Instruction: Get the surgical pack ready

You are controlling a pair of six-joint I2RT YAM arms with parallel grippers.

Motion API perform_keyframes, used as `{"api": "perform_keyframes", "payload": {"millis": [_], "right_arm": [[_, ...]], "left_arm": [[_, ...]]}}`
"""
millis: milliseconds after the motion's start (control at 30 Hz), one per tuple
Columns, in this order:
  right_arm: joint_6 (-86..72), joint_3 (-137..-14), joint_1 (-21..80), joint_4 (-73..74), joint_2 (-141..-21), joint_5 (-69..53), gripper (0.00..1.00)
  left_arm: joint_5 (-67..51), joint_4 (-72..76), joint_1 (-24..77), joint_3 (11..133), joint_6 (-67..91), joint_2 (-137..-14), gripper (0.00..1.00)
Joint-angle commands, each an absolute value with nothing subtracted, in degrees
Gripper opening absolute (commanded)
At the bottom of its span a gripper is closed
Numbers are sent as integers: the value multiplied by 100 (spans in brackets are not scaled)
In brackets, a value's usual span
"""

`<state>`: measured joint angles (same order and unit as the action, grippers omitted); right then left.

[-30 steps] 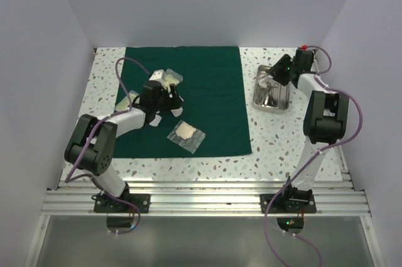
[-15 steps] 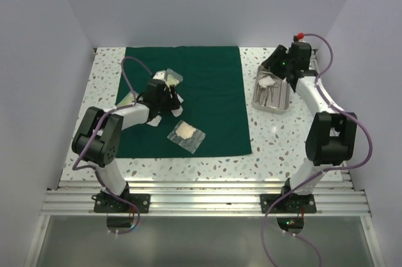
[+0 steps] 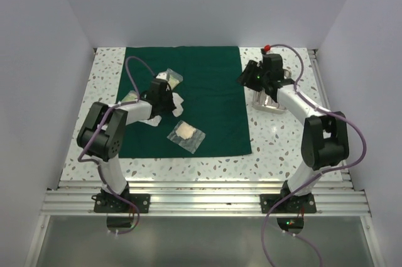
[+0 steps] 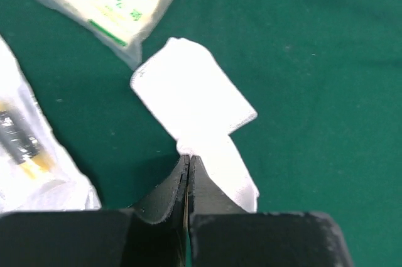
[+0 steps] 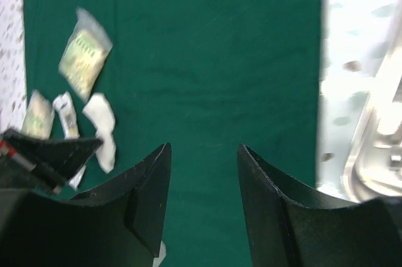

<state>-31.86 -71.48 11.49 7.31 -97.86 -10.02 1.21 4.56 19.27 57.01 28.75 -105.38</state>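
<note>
The dark green cloth (image 3: pixel 201 78) of the surgical pack lies flat on the table. My left gripper (image 3: pixel 167 99) rests low on the cloth's left half, shut on the edge of a white gauze piece (image 4: pixel 191 100) pinched at its fingertips (image 4: pixel 188 159). Clear gauze pouches lie around it: one behind (image 3: pixel 171 77), one at the cloth's left edge (image 3: pixel 129 98), one nearer the front (image 3: pixel 186 135). My right gripper (image 3: pixel 247 78) hangs open and empty over the cloth's right edge (image 5: pixel 204 147). Just to its right is the steel tray (image 3: pixel 274 105), partly hidden by the arm.
White walls close in the speckled table on three sides. An aluminium rail (image 3: pixel 201 195) runs along the near edge. The right arm's purple cable (image 3: pixel 295 50) loops above the tray. In the right wrist view the tray (image 5: pixel 377 147) is blurred at the right.
My left gripper has shut on the white gauze piece. The right arm has swung left from above the steel tray to the cloth's right edge, still open.
</note>
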Motion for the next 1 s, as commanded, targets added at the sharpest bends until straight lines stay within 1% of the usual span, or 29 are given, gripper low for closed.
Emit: {"api": "perform_keyframes", "payload": {"millis": [0, 100, 233, 400, 467, 567, 633, 700, 800, 867, 967], "right_arm": [[-3050, -6979, 1449, 99, -9597, -1597, 50], [-2980, -6996, 1643, -166, -9904, -2011, 53], [-3023, -6786, 1898, -746, -10142, -2679, 63], [-3173, -6426, 2197, -1695, -10239, -2935, 70], [-3190, -6162, 2232, -2098, -10239, -2997, 73], [-3199, -5845, 2259, -2695, -10283, -3146, 73], [-3322, -5687, 2268, -3109, -10432, -3462, 73], [-3575, -5608, 2276, -3812, -10555, -3847, 73], [-3848, -5450, 2311, -4647, -10819, -4069, 72], [-4016, -5335, 2303, -5252, -11003, -4245, 70], [-4149, -5291, 2303, -5467, -11100, -4298, 70]], "left_arm": [[-315, 702, 1934, 5775, 2778, -10486, 0], [-727, 1308, 1934, 5371, 2751, -10082, 0], [-1203, 1819, 1934, 5028, 2733, -9590, 0], [-2116, 2407, 1934, 4817, 2847, -9431, 0], [-2302, 2600, 1942, 4755, 2874, -9361, 0], [-2715, 2934, 1942, 4667, 2935, -9299, 0], [-3066, 3093, 1942, 4658, 3040, -9334, 0], [-3417, 3356, 1942, 4641, 3146, -9378, 0], [-3787, 3629, 1942, 4632, 3366, -9448, 0], [-3841, 3674, 1942, 4623, 3436, -9413, 0], [-3937, 3709, 1942, 4605, 3463, -9387, 0]]}}
